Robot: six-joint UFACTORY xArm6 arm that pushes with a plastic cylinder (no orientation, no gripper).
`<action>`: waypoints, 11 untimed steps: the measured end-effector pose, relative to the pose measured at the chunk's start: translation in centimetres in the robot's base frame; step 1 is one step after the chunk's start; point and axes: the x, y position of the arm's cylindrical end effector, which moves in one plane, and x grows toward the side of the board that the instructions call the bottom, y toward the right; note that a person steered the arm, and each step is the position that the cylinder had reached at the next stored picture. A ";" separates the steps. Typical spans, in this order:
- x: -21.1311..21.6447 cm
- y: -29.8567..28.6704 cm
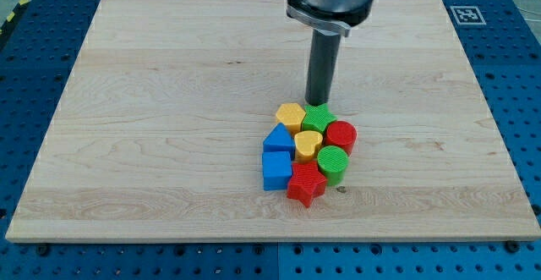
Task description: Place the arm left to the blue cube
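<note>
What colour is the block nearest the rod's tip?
Green, the star-shaped block, just below my tip, seen in the camera view.

Your tip [316,103] stands at the top edge of the cluster, just above the green star [319,117] and beside the yellow hexagon [290,115]. To the view's left of the blue cube [275,170] and the blue triangular block [279,139] the table [152,119] lies open. The red star [306,183], yellow heart [308,143], green cylinder [333,163] and red cylinder [341,135] crowd the cube's right side.
</note>
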 end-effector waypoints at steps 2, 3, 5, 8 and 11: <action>0.8 -5.9; 0.8 -6.4; 2.3 -6.4; 2.3 -9.5; 5.5 -12.4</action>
